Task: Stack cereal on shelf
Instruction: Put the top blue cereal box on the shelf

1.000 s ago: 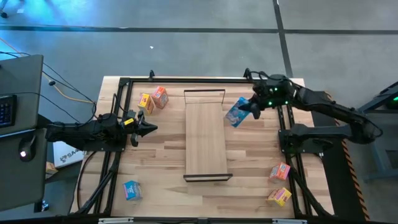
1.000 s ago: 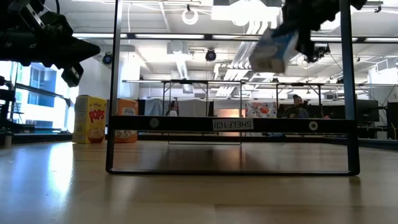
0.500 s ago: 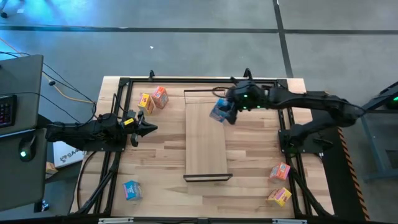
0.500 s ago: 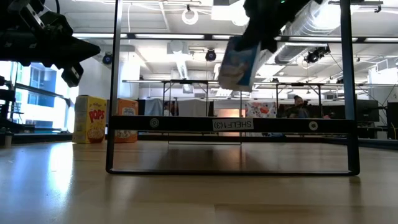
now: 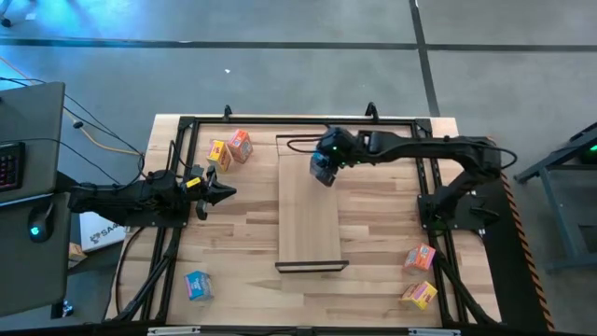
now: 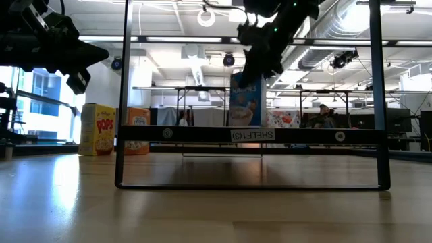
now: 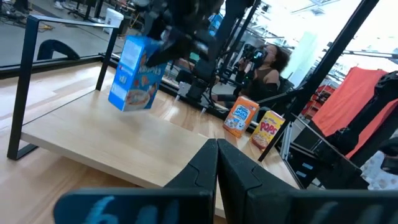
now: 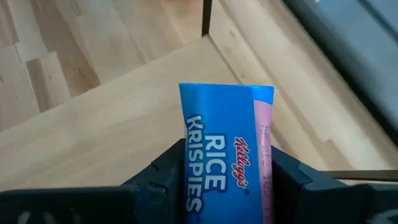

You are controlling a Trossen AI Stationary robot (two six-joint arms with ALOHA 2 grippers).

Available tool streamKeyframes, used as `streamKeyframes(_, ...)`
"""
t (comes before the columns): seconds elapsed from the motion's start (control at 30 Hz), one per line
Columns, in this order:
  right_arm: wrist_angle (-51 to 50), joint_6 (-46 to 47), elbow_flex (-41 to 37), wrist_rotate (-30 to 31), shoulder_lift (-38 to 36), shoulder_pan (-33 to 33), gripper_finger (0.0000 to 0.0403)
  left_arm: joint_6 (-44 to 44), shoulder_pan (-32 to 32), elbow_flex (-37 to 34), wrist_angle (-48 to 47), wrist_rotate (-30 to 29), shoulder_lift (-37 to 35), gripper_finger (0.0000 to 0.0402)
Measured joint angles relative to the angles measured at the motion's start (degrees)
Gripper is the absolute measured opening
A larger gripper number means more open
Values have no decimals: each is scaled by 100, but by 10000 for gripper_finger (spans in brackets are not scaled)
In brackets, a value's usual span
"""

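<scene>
Overhead straight down; low level across tabletop (roomward); wrists close behind own fingers. Shared by all: the shelf (image 5: 311, 210) (image 6: 253, 134) (image 7: 93, 146) (image 8: 112, 130).

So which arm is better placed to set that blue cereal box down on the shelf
The right arm. Its tool already grips the blue box over the far end of the shelf, while the left tool waits off to the side, empty.

Right gripper (image 8: 227, 180) clamps blue cereal box (image 8: 225, 143) above shelf (image 8: 112, 124)

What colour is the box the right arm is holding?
Blue box, pink side panel; clearest in the right wrist view.
</scene>
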Motion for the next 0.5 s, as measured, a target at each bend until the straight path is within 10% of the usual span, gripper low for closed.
streamKeyframes(0.5,203,105,0,-341,106,0,224,0,0,-2,-2,0,0,1)
